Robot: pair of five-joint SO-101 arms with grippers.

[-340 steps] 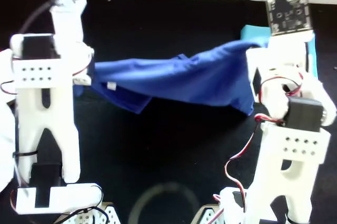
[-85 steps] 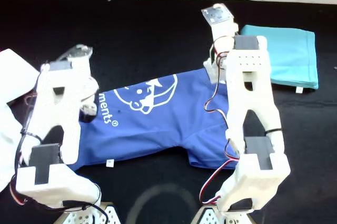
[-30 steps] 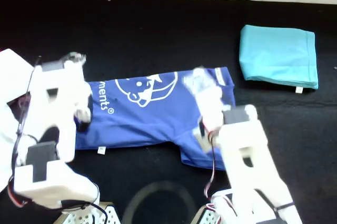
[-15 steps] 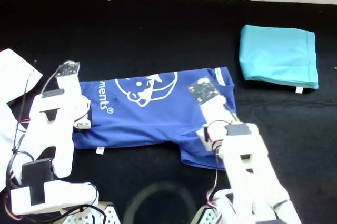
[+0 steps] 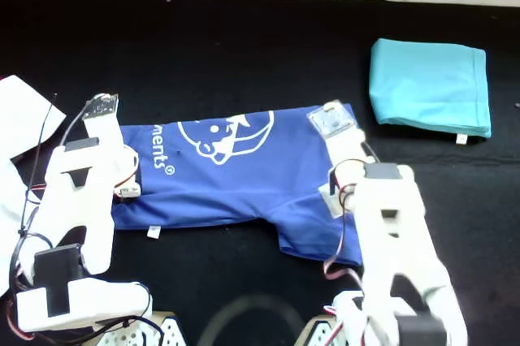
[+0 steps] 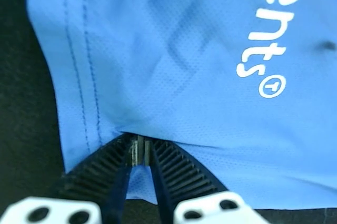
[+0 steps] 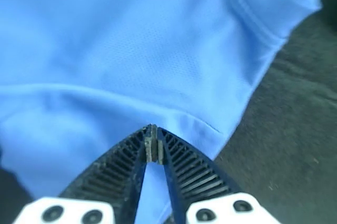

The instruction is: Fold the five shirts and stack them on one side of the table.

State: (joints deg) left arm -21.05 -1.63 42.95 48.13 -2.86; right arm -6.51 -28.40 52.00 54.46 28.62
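Blue short-sleeved shirt with white print (image 5: 236,175): already folded in half lengthwise, print up, in the middle of the black cloth worktop (image 5: 244,37). Its long axis runs from the left edge towards the right edge.
Left hand (image 6: 141,145): I read it as pressed together on a small ridge of the shirt's fabric, at the end nearest the left edge, by the stitched hem.
Right hand (image 7: 152,144): shut but empty, moving just above the blue fabric, at the shirt's right end by a sleeve, on the side toward the near edge.
Key relation: one hand sits at each end of the long axis with the shirt between them, so neither has to travel to reach it.
Folded turquoise shirt (image 5: 429,86): at the far right corner, well apart from the blue one.
White cloth (image 5: 20,118): at the left edge, just beside the left arm.
Next move, my judgement: the left hand stays put while the right moves over the sleeve end and then opens.
Progress: one of five looks folded.
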